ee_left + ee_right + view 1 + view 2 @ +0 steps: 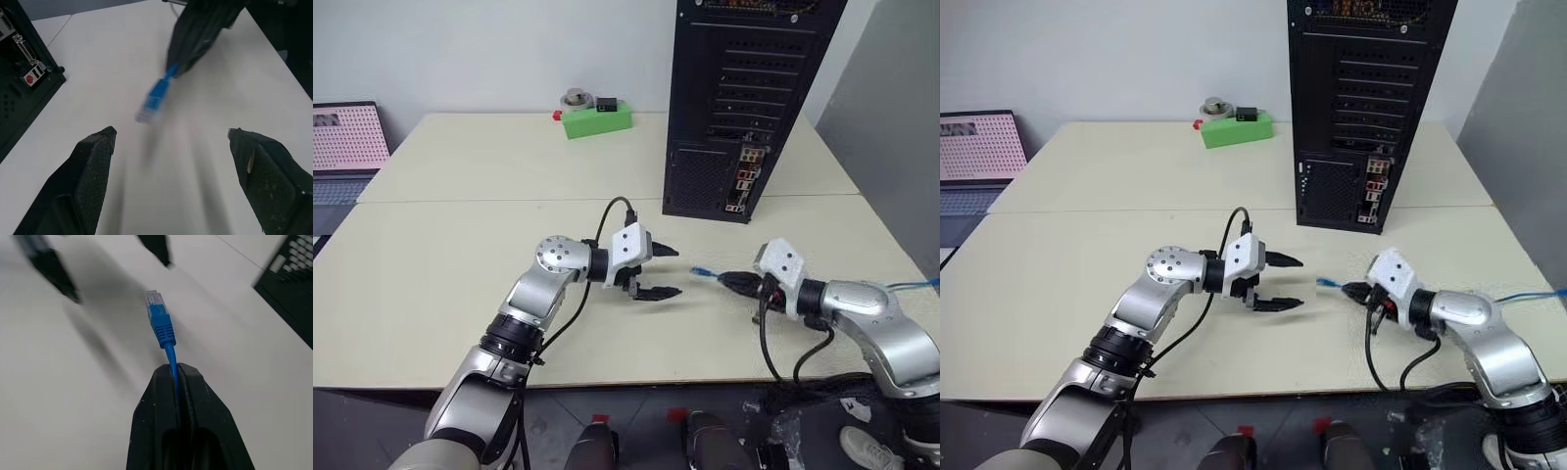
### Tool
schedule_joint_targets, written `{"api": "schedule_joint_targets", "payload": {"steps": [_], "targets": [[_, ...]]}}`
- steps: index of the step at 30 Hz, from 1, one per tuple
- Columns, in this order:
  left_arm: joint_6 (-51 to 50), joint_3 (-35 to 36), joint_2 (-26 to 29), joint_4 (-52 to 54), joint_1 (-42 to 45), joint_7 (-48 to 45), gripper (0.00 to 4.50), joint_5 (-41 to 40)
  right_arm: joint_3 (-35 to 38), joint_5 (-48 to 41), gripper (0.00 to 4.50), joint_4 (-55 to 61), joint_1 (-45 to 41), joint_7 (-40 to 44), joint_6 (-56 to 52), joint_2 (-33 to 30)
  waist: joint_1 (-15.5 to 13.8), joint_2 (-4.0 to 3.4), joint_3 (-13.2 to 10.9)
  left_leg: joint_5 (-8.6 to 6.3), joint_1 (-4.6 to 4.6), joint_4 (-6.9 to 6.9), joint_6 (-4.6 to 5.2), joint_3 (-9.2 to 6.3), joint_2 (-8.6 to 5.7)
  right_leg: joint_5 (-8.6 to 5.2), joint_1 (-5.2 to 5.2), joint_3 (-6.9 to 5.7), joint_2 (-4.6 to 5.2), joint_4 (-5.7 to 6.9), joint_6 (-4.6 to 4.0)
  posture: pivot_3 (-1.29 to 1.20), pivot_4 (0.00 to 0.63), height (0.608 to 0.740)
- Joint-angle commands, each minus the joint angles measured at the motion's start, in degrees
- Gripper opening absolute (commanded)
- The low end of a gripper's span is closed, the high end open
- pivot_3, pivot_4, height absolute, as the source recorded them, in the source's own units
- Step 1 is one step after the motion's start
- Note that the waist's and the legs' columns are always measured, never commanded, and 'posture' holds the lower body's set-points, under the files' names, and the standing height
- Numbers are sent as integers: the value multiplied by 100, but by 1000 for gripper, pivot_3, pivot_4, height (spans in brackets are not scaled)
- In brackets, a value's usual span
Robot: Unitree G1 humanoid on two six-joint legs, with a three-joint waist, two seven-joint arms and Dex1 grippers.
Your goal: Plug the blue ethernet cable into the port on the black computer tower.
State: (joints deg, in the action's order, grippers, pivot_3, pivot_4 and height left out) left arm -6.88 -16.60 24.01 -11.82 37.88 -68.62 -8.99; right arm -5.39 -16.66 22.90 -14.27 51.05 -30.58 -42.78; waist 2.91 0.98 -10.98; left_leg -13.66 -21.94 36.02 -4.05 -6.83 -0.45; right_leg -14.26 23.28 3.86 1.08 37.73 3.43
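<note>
A: R hand (pixel 172 374) over the pale table (pixel 460 255), black fingers clamped on the blue ethernet cable (pixel 160 320), pale plug poking out toward the L hand (pixel 661 271).

B: L hand?

A: Wide open, holding nothing, facing the plug, apart from it.

B: Surroundings?

A: Black computer tower (pixel 744 88) upright at the table's far side, mesh grille, slot covers, coloured connector strip. Green box (pixel 597 119) left of it.

A bright-blue ethernet cable (pixel 168 350) juts its pale clear plug out above the desk (pixel 460 245); the black computer tower (pixel 744 88) stands upright behind it, well apart, rear connector strip facing forward.
</note>
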Motion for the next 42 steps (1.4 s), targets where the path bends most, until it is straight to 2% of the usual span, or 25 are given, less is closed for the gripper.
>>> {"api": "schedule_joint_targets", "payload": {"steps": [1, 11, 12, 14, 28, 35, 39, 42], "targets": [[93, -72, 117, 186, -19, -291, 3918, -46, -152, -36, 15, 294, -220, 278, 54, -143, 9, 1, 0, 0, 0, 1, 0, 0, 0, 0, 0, 0, 0, 0, 0, 0, 150, 740], [4, -92, 216, 327, -99, -400, 3918, 5, -430, 93, 15, 218, -400, 315, 99, -144, 4, 1, 0, 0, -2, -1, 0, -2, 0, 0, 0, -2, 0, -1, 0, 0, 150, 740], [-7, -91, 212, 323, -95, -384, 3559, 11, -435, 95, 0, 215, -400, 313, 102, -149, 4, 1, 0, 0, -2, 0, 0, -2, 0, 0, 0, -2, 0, -1, 0, 0, 150, 740], [-28, -80, 192, 309, -81, -335, 3323, 21, -455, 113, 0, 209, -389, 303, 111, -149, 4, 1, 0, 0, -2, 0, 0, -3, 1, 0, 0, -2, 0, 0, 0, 0, 150, 740], [-10, -186, 204, 382, -123, -311, 367, 92, -458, 163, 0, 242, -349, 291, 81, -82, 4, 1, 0, 0, -1, 1, 0, -2, 0, 0, 0, -2, 0, 0, 0, 0, 150, 740], [75, -181, 218, 372, -148, -299, 272, 136, -483, 190, 0, 199, -383, 272, 99, -51, 3, 1, 0, 0, -1, 1, 0, -2, 1, 0, 0, -2, 0, 1, 0, 0, 150, 740], [411, -190, 254, 325, -190, -296, 272, 230, -450, 210, 691, 130, -365, 394, 242, -147, 3, 1, 0, 0, -1, 1, 0, -2, 1, 0, 0, -2, 0, 0, 0, 0, 150, 740], [913, -160, 245, 270, -257, -188, 272, 349, -197, 0, 1380, 170, -300, 549, 111, -318, 1, 1, 0, 0, -1, 1, 0, -2, 1, 0, 0, -2, 0, 0, 0, 0, 150, 740]]}}
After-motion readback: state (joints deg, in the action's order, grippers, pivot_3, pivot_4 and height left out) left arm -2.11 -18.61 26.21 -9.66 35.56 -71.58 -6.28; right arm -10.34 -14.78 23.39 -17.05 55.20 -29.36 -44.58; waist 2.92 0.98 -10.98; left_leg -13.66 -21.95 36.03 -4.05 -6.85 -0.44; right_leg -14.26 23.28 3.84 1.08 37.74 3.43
